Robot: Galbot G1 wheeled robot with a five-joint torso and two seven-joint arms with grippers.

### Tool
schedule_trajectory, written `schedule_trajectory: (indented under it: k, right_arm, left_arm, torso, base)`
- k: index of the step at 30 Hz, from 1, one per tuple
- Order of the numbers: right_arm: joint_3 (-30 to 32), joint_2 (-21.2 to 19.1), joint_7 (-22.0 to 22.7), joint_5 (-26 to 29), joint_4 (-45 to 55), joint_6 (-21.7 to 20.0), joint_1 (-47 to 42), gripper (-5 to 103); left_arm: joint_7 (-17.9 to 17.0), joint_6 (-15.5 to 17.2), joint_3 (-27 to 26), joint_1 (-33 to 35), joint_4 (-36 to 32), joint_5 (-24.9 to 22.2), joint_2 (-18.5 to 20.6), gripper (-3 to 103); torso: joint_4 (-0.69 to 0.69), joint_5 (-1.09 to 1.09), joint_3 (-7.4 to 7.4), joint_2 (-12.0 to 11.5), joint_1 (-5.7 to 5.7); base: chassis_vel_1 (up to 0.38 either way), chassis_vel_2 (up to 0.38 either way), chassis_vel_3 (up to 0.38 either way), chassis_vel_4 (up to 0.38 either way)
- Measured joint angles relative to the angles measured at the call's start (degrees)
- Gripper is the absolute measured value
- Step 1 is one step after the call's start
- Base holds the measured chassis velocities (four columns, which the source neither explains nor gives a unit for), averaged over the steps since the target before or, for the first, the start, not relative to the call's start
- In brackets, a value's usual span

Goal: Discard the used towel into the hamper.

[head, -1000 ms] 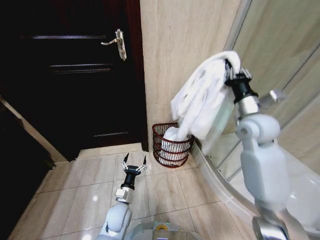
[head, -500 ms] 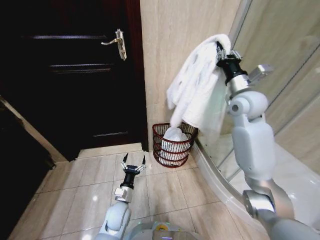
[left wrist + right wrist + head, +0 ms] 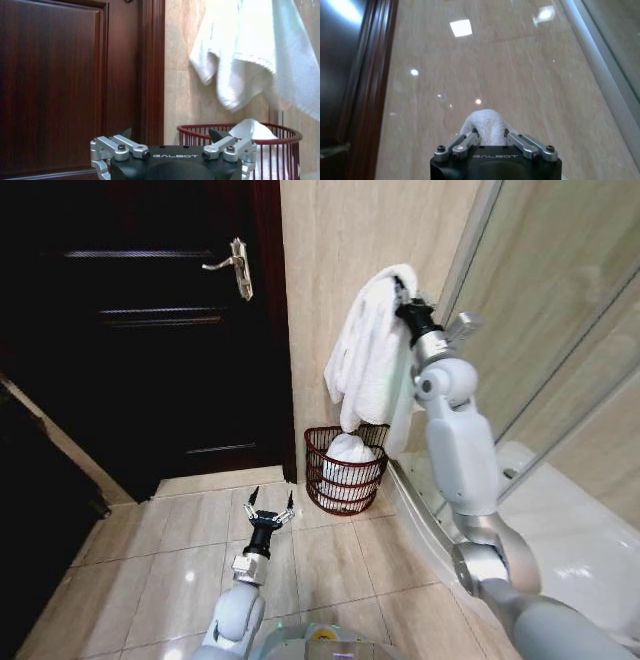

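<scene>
Room: tiled bathroom corner, with a dark wooden door (image 3: 150,330) on the left, a beige tiled wall (image 3: 350,240) in the middle and a glass shower screen (image 3: 560,310) on the right.
Floor: pale glossy tiles (image 3: 180,570) that catch bright light spots.
Hamper: the red-brown wire hamper (image 3: 345,470) stands on the floor at the foot of the wall, between the door frame and the shower's curved base; white cloth (image 3: 350,452) already lies inside it and rises above the rim.
Towel: the white towel (image 3: 368,350) hangs in long folds from the raised right arm, close to the wall; its lowest end dangles directly above the hamper, just over the cloth inside, and I cannot tell whether the two touch.
Right gripper: the right gripper (image 3: 404,292) is held high near the wall, fingers clamped narrowly on a bunched fold of the towel, which bulges out between them in the right wrist view (image 3: 487,127).
Left gripper: the left gripper (image 3: 267,510) sits low above the floor, fingers spread wide and holding nothing, pointed toward the door frame, left of the hamper and well short of it.
Door handle: a silver lever (image 3: 232,265) sits on the door near its right edge.
</scene>
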Motion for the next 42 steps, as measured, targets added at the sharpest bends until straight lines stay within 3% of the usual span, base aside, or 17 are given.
schedule_trajectory:
  k: [12, 25, 33, 42]
  right_arm:
    - [4.25, -0.79, -2.31, -2.76, -6.19, 5.6, -7.9, 16]
    - [3.42, -0.05, -4.5, -6.8, -7.22, 7.64, -15.17, 16]
    - [1.87, -2.2, -2.04, -4.79, -1.82, 5.34, -10.16, 16]
    - [-1.39, -5.13, 0.02, 0.93, 1.34, 0.78, 1.82, 16]
  left_arm:
    - [0.06, -0.36, 0.84, -0.59, 0.62, 0.16, -0.02, 100]
    - [0.17, -0.87, 0.75, -0.58, 0.69, 0.12, 0.45, 100]
    - [0.29, -0.87, 1.05, -0.65, 0.66, 0.15, 0.31, 100]
    - [0.32, -1.11, 0.99, -0.09, 0.28, 0.32, 0.16, 100]
  torso:
    - [-0.03, 0.03, 0.0, 0.0, 0.0]
    - [-0.02, 0.03, 0.01, 0.0, 0.0]
    - [-0.02, 0.01, 0.0, 0.0, 0.0]
    - [-0.02, 0.01, 0.0, 0.0, 0.0]
  base:
    - [0.0, 0.0, 0.0, 0.0]
    - [0.0, 0.0, 0.0, 0.0]
    - [0.0, 0.0, 0.0, 0.0]
    - [0.0, 0.0, 0.0, 0.0]
